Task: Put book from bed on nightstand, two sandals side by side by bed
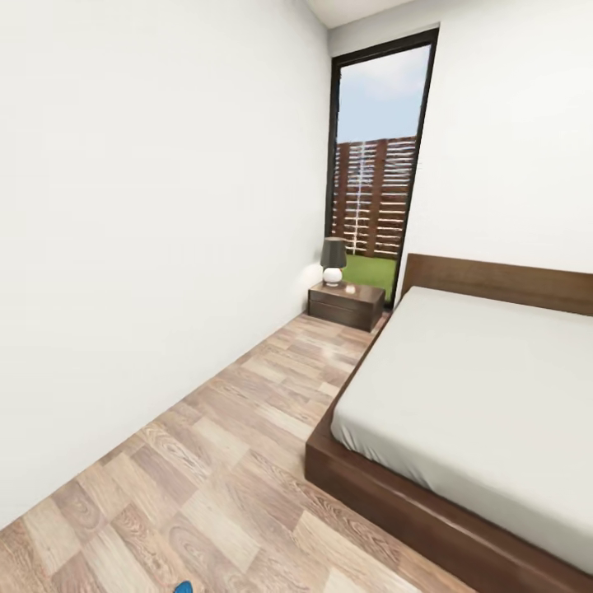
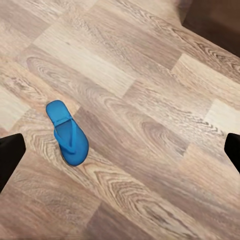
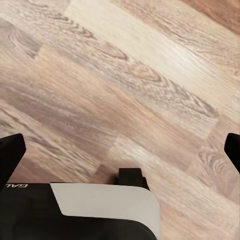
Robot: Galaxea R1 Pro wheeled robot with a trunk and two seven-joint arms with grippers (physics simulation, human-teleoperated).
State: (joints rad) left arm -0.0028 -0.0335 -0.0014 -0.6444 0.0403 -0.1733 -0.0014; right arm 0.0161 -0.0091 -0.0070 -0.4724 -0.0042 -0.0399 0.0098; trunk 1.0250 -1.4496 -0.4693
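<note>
A strip of bare wood-plank floor (image 1: 247, 461) ran between the white wall (image 1: 140, 247) and the near side of the bed (image 1: 461, 395), wide at the near end and narrowing toward the nightstand (image 1: 346, 305) in the far corner beside the headboard (image 1: 502, 284). The bed was a low platform with a dark brown wooden frame and a smooth, bare light-grey mattress; no book could be seen on the part of the mattress in the head view. The nightstand was a boxy dark brown piece with a glossy top, carrying a small lamp (image 1: 333, 262) with a dark shade and a white round base, and behind it a tall dark-framed window (image 1: 379, 156) showed a slatted brown fence and grass. The floor planks were matte with strong grain in mixed tan and grey-brown tones. One sandal (image 2: 67, 132), a thin flat bright blue flip-flop with blue straps, lay flat on the floor; in the left wrist view it sat below the left claw (image 2: 120, 150), nearer one fingertip than the other and touching neither, and its blue tip showed at the bottom edge of the head view. The left claw's dark fingertips stood far apart with nothing between them. The right claw (image 3: 120, 147) was likewise spread wide and held nothing, hanging over bare planks above part of the robot's black-and-white body (image 3: 100, 210).
</note>
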